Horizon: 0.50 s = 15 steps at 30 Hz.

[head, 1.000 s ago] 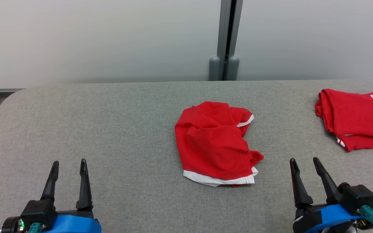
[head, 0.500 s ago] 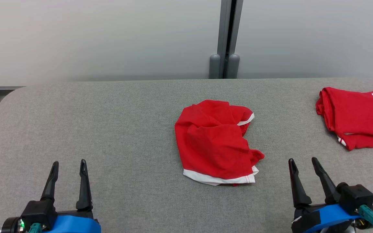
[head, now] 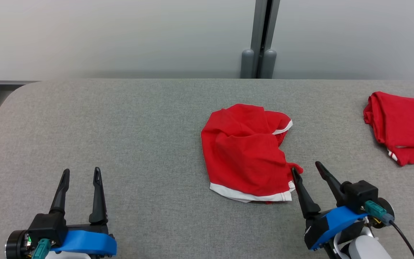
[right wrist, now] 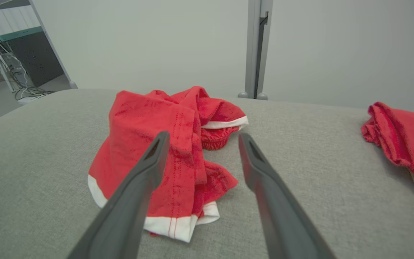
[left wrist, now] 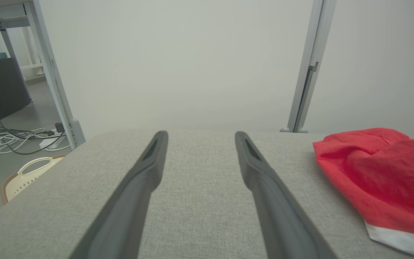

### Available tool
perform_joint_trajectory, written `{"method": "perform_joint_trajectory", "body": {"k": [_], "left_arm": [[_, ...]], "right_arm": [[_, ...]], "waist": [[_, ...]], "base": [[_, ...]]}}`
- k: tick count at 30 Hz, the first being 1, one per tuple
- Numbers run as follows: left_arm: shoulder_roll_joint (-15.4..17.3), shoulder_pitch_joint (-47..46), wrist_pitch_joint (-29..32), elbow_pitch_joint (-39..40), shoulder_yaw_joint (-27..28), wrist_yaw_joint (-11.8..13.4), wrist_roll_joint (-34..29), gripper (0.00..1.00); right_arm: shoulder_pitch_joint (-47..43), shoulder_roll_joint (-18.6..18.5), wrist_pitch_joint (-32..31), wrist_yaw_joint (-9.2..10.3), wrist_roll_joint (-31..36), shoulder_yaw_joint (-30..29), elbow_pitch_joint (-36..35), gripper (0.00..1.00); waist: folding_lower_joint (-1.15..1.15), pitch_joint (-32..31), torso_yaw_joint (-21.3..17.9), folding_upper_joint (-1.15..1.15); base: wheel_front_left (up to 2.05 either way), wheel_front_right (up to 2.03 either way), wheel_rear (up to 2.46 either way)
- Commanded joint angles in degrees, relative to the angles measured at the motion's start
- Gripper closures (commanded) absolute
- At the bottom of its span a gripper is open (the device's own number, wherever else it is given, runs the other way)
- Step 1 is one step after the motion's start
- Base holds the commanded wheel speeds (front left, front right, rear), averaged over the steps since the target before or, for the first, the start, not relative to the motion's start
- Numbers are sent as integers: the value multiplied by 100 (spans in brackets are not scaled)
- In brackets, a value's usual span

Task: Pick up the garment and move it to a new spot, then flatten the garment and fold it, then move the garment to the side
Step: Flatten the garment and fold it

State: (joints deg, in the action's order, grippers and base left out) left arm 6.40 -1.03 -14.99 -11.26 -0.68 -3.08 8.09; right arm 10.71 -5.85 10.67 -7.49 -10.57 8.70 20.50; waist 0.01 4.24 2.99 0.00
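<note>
A crumpled red garment (head: 246, 151) with white hems lies at the middle of the grey padded table (head: 138, 126); it also shows in the right wrist view (right wrist: 156, 144) and the left wrist view (left wrist: 379, 172). My right gripper (head: 306, 168) stands open just off the garment's near right corner, its left finger over the red edge, nothing between the fingers (right wrist: 146, 172). Far to the garment's left, near the table's front, my left gripper (head: 81, 173) is open and empty above bare fabric (left wrist: 199, 187).
A second red garment (head: 404, 126), folded and with dark lettering, lies at the table's far right (right wrist: 401, 136). A grey post (head: 262, 39) rises behind the table against a pale wall. A cream basket (left wrist: 27, 176) sits on the floor beyond the left edge.
My right gripper has moved left and forward to the garment's near right corner. The head view has shifted a little, sliding the whole scene right. The left gripper has stayed in place.
</note>
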Motion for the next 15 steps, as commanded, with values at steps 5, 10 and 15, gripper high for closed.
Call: {"method": "perform_joint_trajectory", "body": {"k": [5,10,15], "left_arm": [[-69,-174,-28,-6,9,-47,-61,0],[-115,-237,-28,-37,17,-87,-80,0],[-149,-304,-28,-62,72,-103,-101,0]], "right_arm": [[284,-95,91,0,-98,263,729,0],[491,-55,202,0,-176,483,1395,0],[736,15,314,0,-325,719,1950,0]], "waist": [[-1,171,205,0],[-1,297,347,0],[-1,369,418,0]], "base": [[0,0,0],[0,0,0],[0,0,0]]}}
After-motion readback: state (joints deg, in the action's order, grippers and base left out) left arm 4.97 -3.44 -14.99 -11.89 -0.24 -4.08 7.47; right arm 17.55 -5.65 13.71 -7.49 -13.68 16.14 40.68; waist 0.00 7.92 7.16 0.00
